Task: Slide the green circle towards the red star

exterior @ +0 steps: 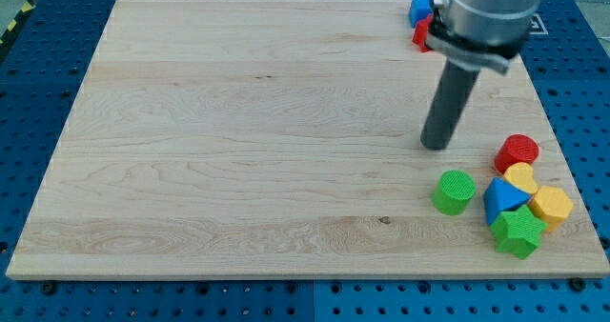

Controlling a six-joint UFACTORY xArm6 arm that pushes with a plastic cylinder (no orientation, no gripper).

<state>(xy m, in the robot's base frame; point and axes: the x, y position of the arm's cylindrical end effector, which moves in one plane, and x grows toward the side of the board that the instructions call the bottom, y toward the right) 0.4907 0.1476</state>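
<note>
The wooden board (238,131) carries a green circle (455,191) beside a block cluster (522,196) at the view's lower right.

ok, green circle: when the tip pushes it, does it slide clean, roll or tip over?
The green circle stands flat on its end and looks squat, so it probably slides rather than tips. Its round side may let it veer off an off-centre push. My tip is just behind it, the blue block close right.
</note>
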